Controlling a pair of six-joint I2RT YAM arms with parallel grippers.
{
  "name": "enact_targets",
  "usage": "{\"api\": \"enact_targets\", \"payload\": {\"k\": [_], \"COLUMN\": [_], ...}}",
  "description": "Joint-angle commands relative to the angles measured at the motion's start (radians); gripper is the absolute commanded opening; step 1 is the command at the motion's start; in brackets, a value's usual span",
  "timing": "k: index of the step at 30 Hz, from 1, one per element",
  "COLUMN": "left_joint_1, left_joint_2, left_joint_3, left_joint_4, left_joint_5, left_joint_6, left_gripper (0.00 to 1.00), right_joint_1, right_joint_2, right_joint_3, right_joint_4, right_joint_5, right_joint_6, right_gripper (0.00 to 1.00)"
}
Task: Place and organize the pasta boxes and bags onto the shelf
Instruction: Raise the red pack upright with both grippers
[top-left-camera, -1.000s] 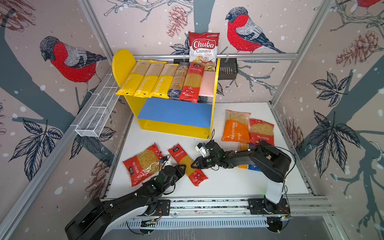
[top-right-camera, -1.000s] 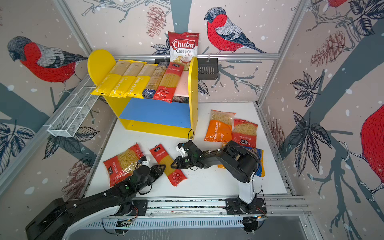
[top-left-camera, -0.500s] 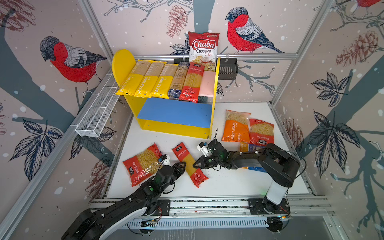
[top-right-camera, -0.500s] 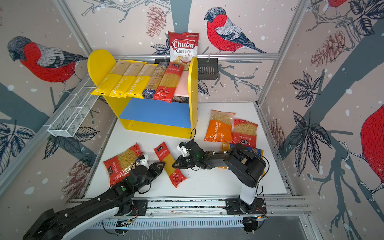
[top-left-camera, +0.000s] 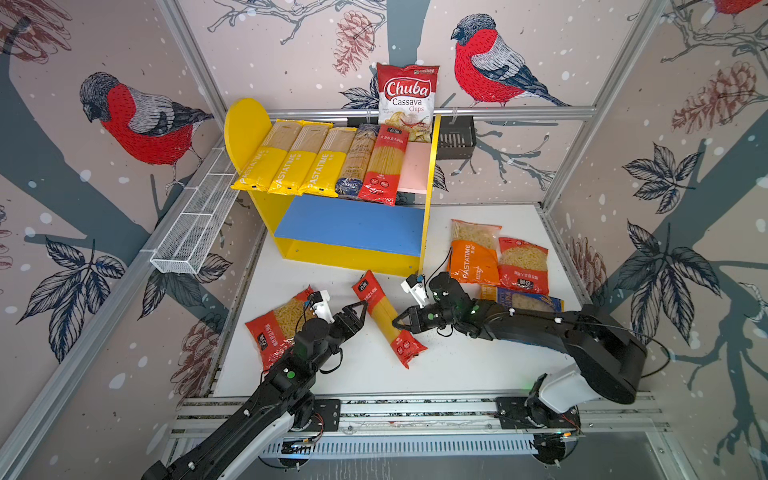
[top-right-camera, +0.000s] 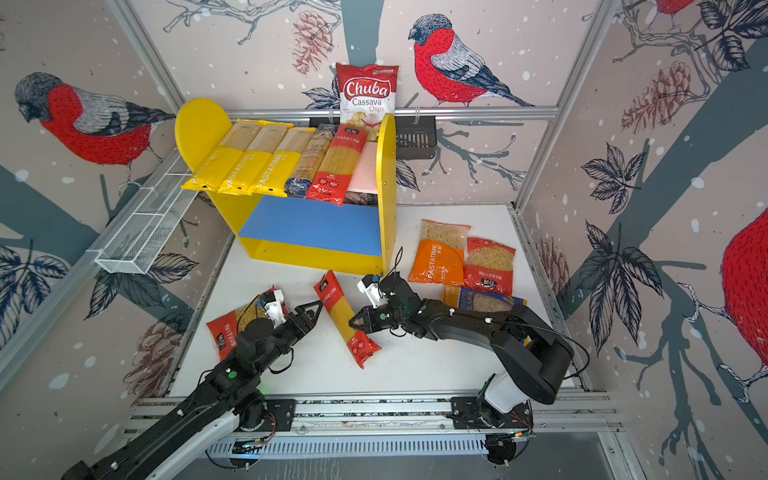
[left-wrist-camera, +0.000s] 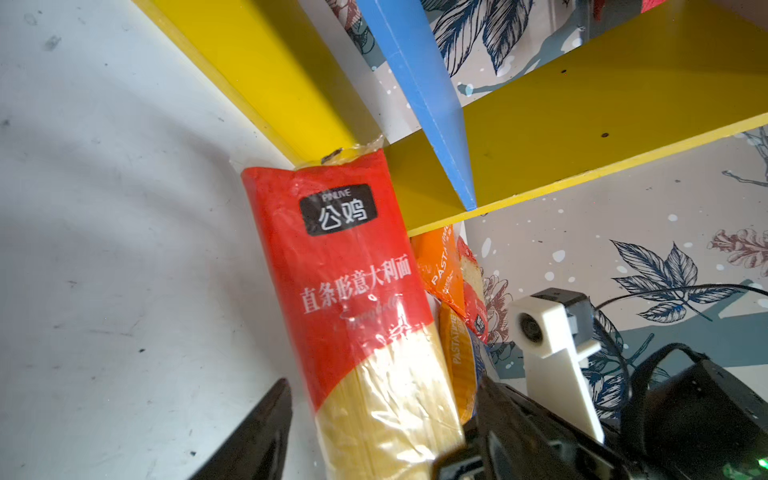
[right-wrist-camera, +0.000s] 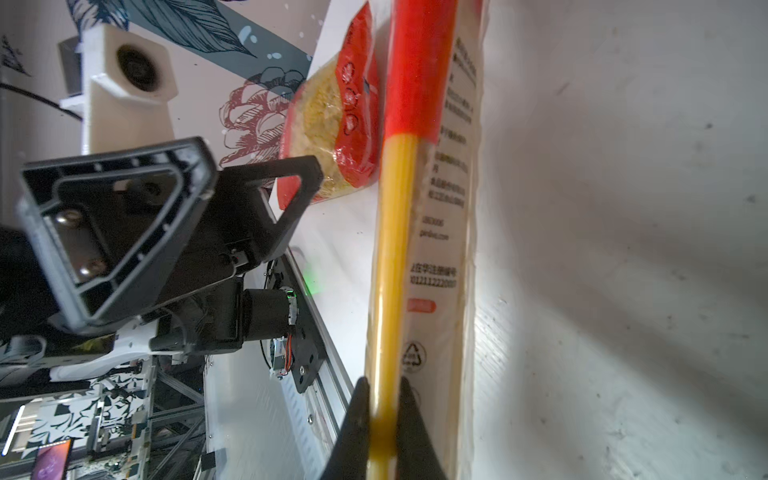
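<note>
The spaghetti pack (top-left-camera: 384, 320), a long flat sleeve of glossy red and clear film over straight yellow strands, is held diagonally above the matt white table (top-left-camera: 457, 365) at lower centre in both top views. Its upper end is near the yellow foot of the shelf (top-left-camera: 345, 257). The right gripper (top-left-camera: 400, 324) is pinched onto the pack's right long edge. The right wrist view shows black tapered fingers (right-wrist-camera: 357, 428) clamped on the yellow seam, cut off by the bottom frame edge. The left gripper (top-left-camera: 360, 316) stands with jaws spread at the pack's left edge; contact cannot be confirmed. In the left wrist view only one finger (left-wrist-camera: 266, 428) is distinct, the other being lost against dark hardware. The shelf is flat board; its pink top (top-left-camera: 413, 172) carries five long packs (top-left-camera: 324, 166) overhanging the front. The arms partly cover the crinkled red bag (top-left-camera: 274, 328) at lower left and the blue-orange bag (top-left-camera: 528, 301) at right.
</note>
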Motion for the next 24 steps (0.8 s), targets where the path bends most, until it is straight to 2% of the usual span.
{"api": "enact_targets", "payload": {"k": [1,8,14,24], "left_joint_1": [0.012,0.017,0.017,0.017], "left_joint_2": [-0.033,-0.057,0.044,0.22], "left_joint_3": [-0.016,-0.028,0.024,0.09], "left_joint_4": [0.092,0.281,0.448,0.71], "left_joint_5": [0.049,0.104,0.188,0.275], "left_joint_6": [0.023,0.028,0.06,0.064], "left_gripper": [0.75,0.84,0.84,0.83], "right_joint_1": [-0.005,-0.011,-0.005,0.032], "right_joint_2": [-0.069,-0.201,-0.275,-0.299], "right_joint_3": [0.013,0.017,0.033,0.08], "right_joint_4": [0.088,0.13,0.185,0.235], "right_joint_5": [0.005,0.034,0.026,0.024], "right_joint_6": [-0.069,-0.049,-0.014,0.003], "right_gripper": [0.0,0.0,0.0,0.0]}}
